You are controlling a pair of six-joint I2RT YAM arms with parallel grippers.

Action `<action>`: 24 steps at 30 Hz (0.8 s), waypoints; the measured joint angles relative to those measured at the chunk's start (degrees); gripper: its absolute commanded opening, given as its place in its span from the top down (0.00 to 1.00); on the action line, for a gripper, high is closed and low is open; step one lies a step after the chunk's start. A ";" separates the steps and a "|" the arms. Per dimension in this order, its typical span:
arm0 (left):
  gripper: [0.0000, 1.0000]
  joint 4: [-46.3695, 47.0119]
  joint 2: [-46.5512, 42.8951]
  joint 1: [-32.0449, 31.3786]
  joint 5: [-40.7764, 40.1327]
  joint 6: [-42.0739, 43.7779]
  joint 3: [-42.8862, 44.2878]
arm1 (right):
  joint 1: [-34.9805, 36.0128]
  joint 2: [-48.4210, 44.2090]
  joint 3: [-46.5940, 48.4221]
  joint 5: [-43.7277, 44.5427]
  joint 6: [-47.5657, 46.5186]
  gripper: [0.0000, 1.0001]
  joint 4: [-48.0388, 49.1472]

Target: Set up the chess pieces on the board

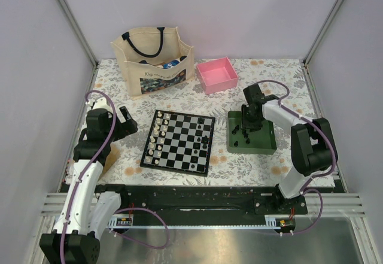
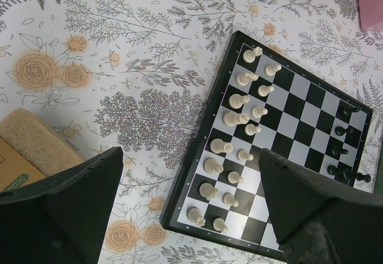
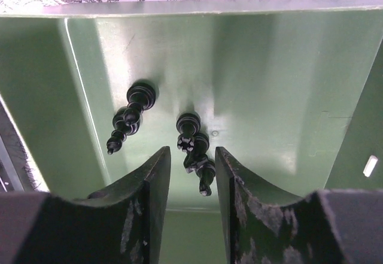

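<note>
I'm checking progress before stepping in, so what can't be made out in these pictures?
Right wrist view: whether the right gripper touches the chess piece between its fingers.
Top view: other pieces in the green tray, too small, partly under the arm.
Top view: tote bag contents, behind its wall.

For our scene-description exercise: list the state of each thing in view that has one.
board, partly set, black side still incomplete
chess pieces, several lying in the green tray
left end effector, open, holding nothing
right end effector, open, astride one lying piece
pink box, empty
</note>
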 measured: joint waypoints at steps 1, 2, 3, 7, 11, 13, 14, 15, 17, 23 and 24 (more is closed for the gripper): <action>0.01 0.00 0.04 0.00 0.00 0.00 0.00 | -0.04 0.22 0.00 -0.02 -0.13 0.57 0.11; 0.01 0.00 0.07 0.00 0.00 0.00 0.00 | -0.07 0.52 0.00 -0.02 -0.15 0.57 0.33; 0.01 0.00 0.04 0.00 0.00 0.00 0.00 | -0.11 0.85 0.00 -0.02 -0.20 0.57 0.46; 0.01 0.00 0.04 0.00 0.00 0.00 0.00 | -0.24 1.84 0.00 -0.04 -0.39 0.60 0.83; 0.01 0.00 0.07 0.00 0.00 0.00 0.00 | -0.24 2.34 0.09 -0.04 -0.57 0.61 1.07; 0.01 0.00 0.07 0.00 0.00 0.00 0.00 | -0.24 2.56 0.22 -0.04 -0.59 0.62 1.22; 0.01 0.00 0.07 0.00 0.00 0.00 0.00 | -0.24 2.64 0.28 -0.07 -0.61 0.62 1.27; 0.01 0.00 0.07 0.00 0.00 0.00 0.00 | -0.24 2.78 0.35 -0.04 -0.61 0.63 1.38; 0.01 0.00 0.07 0.00 0.00 0.00 0.00 | -0.26 3.10 0.44 -0.07 -0.63 0.65 1.49; 0.01 0.00 0.07 0.00 0.00 0.02 0.00 | -0.26 3.41 0.46 -0.04 -0.76 0.68 1.62; 0.01 0.00 0.07 0.00 0.00 0.00 0.00 | -0.26 3.43 0.48 -0.02 -0.76 0.68 1.62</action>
